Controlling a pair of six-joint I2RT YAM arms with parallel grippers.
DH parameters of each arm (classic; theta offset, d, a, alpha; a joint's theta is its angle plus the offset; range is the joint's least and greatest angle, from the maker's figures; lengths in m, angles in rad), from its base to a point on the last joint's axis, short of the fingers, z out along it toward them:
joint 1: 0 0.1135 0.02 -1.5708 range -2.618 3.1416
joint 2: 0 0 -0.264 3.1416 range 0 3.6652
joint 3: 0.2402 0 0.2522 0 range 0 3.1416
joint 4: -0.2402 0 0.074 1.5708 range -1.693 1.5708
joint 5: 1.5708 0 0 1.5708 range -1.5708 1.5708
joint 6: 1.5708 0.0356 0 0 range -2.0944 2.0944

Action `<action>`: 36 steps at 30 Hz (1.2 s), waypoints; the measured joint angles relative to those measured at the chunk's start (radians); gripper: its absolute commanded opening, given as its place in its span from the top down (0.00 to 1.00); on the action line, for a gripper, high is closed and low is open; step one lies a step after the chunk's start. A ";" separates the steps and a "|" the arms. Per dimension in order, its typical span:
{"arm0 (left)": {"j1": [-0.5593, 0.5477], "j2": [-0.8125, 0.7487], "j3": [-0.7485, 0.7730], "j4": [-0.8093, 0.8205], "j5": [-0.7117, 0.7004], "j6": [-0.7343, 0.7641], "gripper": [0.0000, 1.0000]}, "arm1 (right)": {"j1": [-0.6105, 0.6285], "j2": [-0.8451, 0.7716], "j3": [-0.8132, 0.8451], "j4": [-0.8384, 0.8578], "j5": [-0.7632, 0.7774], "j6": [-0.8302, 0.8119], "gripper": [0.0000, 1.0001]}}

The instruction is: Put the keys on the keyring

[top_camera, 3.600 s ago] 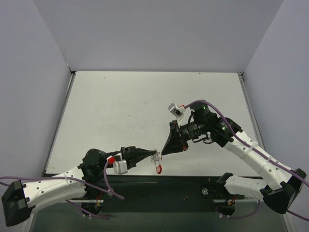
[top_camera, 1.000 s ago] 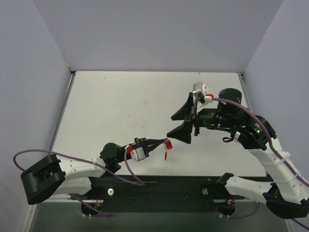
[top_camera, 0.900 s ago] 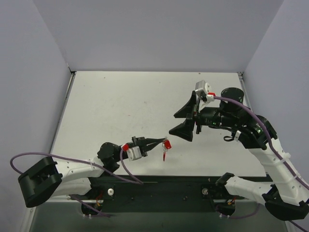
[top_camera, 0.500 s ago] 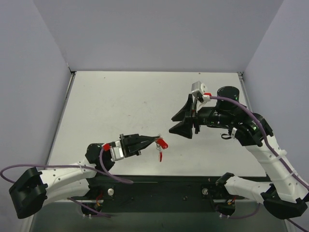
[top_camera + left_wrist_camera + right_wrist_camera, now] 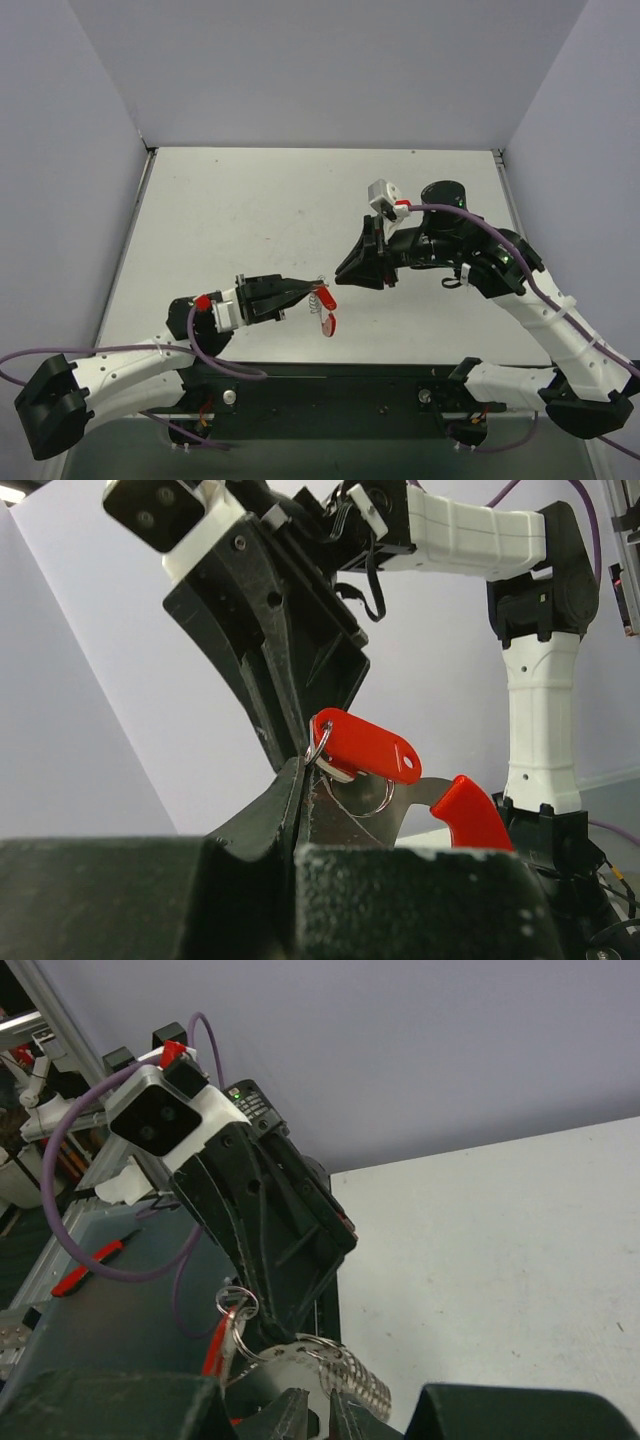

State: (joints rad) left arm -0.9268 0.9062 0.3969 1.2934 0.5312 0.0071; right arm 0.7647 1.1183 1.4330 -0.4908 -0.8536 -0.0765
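My left gripper (image 5: 312,290) is shut on a small bundle held above the table's near edge: a silver keyring (image 5: 317,300) with a red plastic tag (image 5: 325,296), and a key with a red head (image 5: 330,322) hanging below. In the left wrist view, the left gripper (image 5: 302,780) pinches thin metal beside the tag (image 5: 365,745) and the key head (image 5: 470,810). My right gripper (image 5: 340,283) points at the bundle from the right. In the right wrist view its tips (image 5: 320,1418) stand nearly together just under the stretched ring coil (image 5: 355,1380). They do not pinch it.
The white table (image 5: 250,220) is boxed in by grey walls at the left, back and right. A black base rail (image 5: 330,385) runs along the near edge under the bundle. The left arm's purple cable (image 5: 215,365) loops close by.
My right gripper's fingers have closed from wide apart to almost together and moved left to the bundle. The left gripper has drawn back to the left, still holding it.
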 measured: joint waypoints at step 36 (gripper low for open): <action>0.026 0.029 0.083 -0.001 0.130 -0.158 1.00 | 0.103 -0.026 0.031 -0.029 0.005 -0.093 0.53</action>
State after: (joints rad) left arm -0.9012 0.9352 0.4801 1.2922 0.6609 -0.1509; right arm 0.8673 1.0920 1.4639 -0.5201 -0.8482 -0.1692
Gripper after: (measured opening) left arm 0.023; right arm 0.488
